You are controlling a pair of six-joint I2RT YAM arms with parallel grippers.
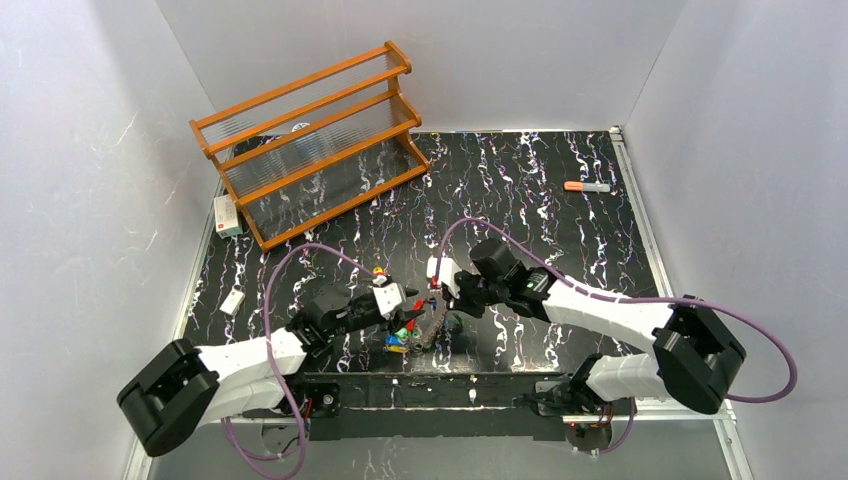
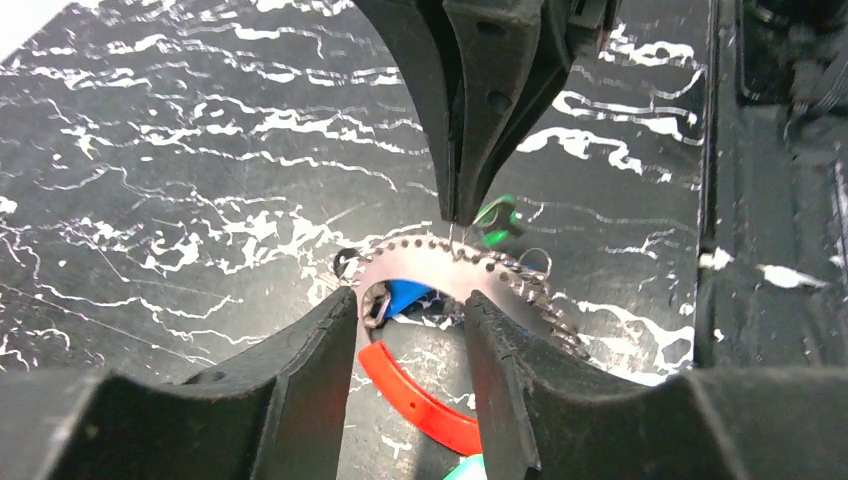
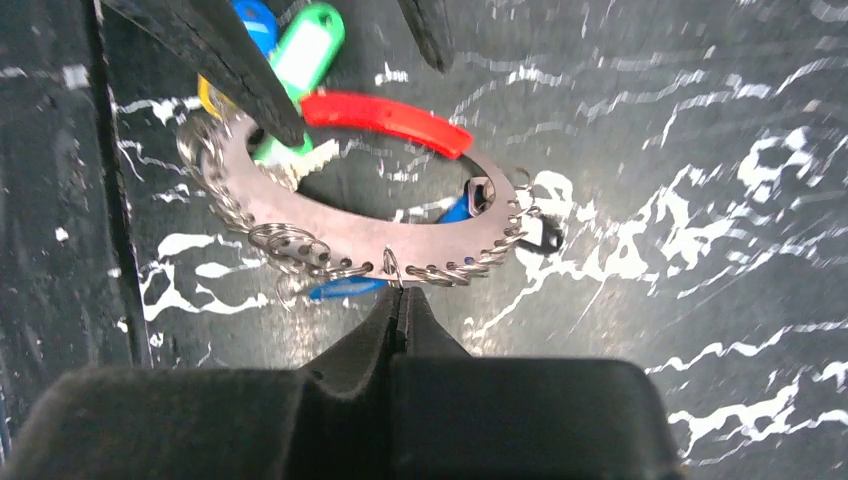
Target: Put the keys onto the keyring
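Observation:
The keyring [image 3: 330,225] is a flat grey metal loop with a red arc [image 3: 385,115], fringed with small wire rings, and it lies on the black marbled table. My right gripper [image 3: 402,292] is shut on one small wire ring at the loop's near edge. My left gripper [image 2: 410,300] is open, its fingers [image 2: 300,370] straddling the loop's opposite side and the red arc [image 2: 415,400]. Among the keys, green [image 3: 308,50], blue [image 3: 255,15] and yellow [image 3: 205,95] tags bunch at one end, and another blue key [image 3: 345,288] lies under the loop. In the top view both grippers meet over the keyring [image 1: 428,325].
A wooden rack [image 1: 310,140] stands at the back left with a white box [image 1: 227,215] beside it. A small white item [image 1: 232,302] lies near the left edge. An orange-capped marker [image 1: 587,186] lies at the back right. The black base rail [image 1: 440,385] runs along the near edge.

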